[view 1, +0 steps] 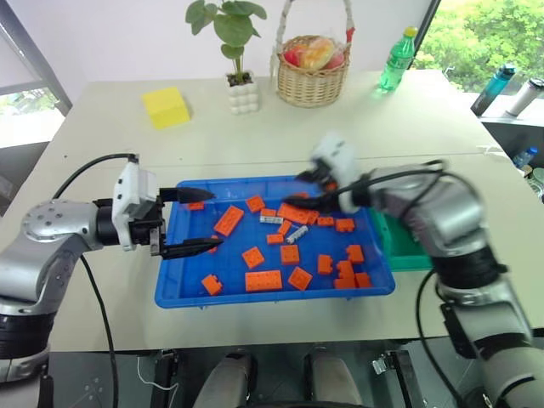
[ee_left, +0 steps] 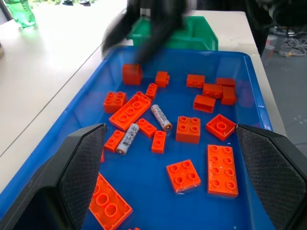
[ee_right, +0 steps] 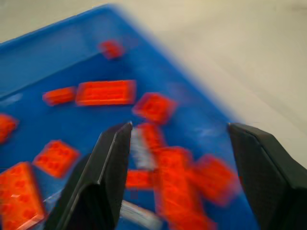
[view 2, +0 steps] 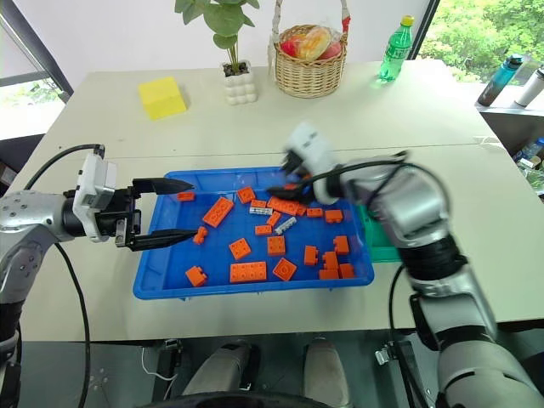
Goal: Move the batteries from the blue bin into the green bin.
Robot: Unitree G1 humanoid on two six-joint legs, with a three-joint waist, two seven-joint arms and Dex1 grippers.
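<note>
A large shallow bright blue plastic tray (view 1: 170, 280), the blue bin, lies on the pale table (view 1: 102, 170), strewn with orange toy bricks (view 1: 263, 280). The left claw (view 1: 194, 221) hangs over the tray's left rim with its two black fingers spread wide and nothing between them. The right claw (ee_right: 177, 158) hovers above the tray's far right part, blurred, its fingers also wide apart and empty.

The small deep green plastic bin (ee_left: 192, 38) sits just beyond the tray's right edge, behind the right claw from the left claw's side, beneath the right forearm.

Two small silver-grey cylindrical batteries (ee_left: 161, 117) lie on the tray floor among the bricks, roughly between the two claws, nearer the right one and just below it; neither claw touches them.
</note>
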